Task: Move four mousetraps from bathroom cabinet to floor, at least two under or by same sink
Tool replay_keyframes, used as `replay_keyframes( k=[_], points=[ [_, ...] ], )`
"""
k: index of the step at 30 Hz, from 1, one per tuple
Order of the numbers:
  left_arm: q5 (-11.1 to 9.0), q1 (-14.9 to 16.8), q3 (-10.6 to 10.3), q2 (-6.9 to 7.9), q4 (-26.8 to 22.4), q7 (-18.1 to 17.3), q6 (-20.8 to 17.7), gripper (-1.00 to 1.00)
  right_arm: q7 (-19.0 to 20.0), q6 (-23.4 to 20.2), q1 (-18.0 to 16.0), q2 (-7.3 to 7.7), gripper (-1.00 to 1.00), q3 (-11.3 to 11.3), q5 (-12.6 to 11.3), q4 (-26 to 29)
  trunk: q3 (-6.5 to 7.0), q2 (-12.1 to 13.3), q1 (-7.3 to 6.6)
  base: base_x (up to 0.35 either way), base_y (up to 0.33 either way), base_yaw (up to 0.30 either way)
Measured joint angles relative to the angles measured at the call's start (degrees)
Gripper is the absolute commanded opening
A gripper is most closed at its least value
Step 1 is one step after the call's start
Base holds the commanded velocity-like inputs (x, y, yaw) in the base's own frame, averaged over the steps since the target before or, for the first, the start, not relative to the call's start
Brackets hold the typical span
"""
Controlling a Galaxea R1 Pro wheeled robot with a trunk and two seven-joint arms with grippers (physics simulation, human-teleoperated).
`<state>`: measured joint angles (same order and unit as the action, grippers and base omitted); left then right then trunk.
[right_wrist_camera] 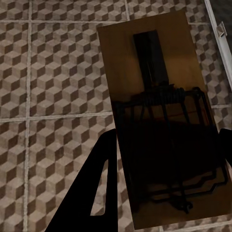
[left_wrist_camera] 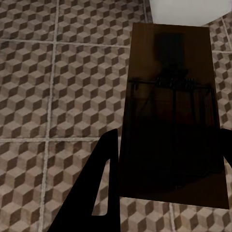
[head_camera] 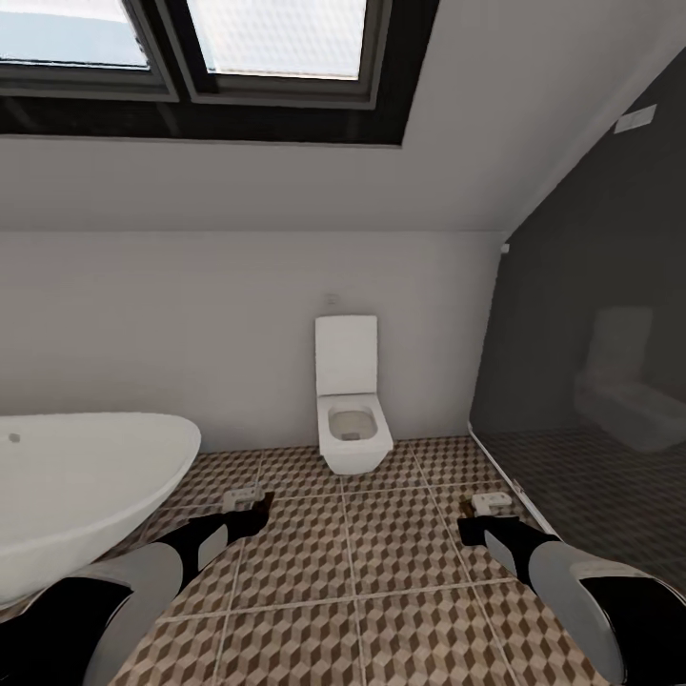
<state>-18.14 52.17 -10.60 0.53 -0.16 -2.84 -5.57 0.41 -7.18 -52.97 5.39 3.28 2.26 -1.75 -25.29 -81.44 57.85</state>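
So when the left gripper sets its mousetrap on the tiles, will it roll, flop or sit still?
The mousetrap looks like a flat, stiff wooden board, so it probably lies flat on the bathroom floor without rolling. Its thin wire parts look delicate. It seems light, and might slide if nudged.

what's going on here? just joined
The robot is in a bathroom, facing a toilet with a bathtub on its left and a dark glass partition on its right. Each arm is carrying a mousetrap: the left gripper is shut on one mousetrap, and the right gripper is shut on another mousetrap. Both are held above the tiled bathroom floor, neither set down yet.
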Motion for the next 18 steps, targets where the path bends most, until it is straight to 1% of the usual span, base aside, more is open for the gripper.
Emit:
replay_keyframes(
  k=[8,13,14,16,17,18],
  points=[
    [0.23,0.01,0.16,-0.11,-0.24,-0.13,0.03,-1.0,0.2,-0.22,0.0,0.13,-1.0,0.04,0.28,0.14,0.0,0.0,0.0,0.0,0.0,0.0],
    [0.12,0.03,0.36,-0.45,-2.0,-0.53,-1.01,-1.0,0.34,-1.26,-0.02,0.27,-1.0,0.14,0.44,0.94,0.0,0.0,0.0,0.0,0.0,0.0],
    [0.09,0.05,0.35,-0.66,-2.86,-0.56,-1.53,-1.0,0.34,-1.68,-0.03,0.28,-1.0,0.11,0.45,1.15,0.0,0.0,0.0,0.0,0.0,0.0],
    [0.06,0.08,0.36,-1.6,-7.42,-0.61,-4.63,-1.0,0.29,-3.83,-0.1,0.2,-1.0,0.05,0.47,3.23,0.01,-0.01,0.0,0.0,0.0,0.0],
    [0.04,0.11,0.39,-2.06,-11.46,-0.57,-8.0,-1.0,0.22,-6.54,-0.1,-0.05,-1.0,0.06,0.48,6.32,0.02,-0.01,0.0,0.0,0.0,0.0],
    [0.12,0.1,0.24,-2.2,-13.89,-0.48,-10.0,-1.0,0.2,-8.35,-0.08,-0.16,-1.0,0.05,0.47,8.38,0.01,-0.01,0.0,0.0,0.0,0.0]
  ],
)
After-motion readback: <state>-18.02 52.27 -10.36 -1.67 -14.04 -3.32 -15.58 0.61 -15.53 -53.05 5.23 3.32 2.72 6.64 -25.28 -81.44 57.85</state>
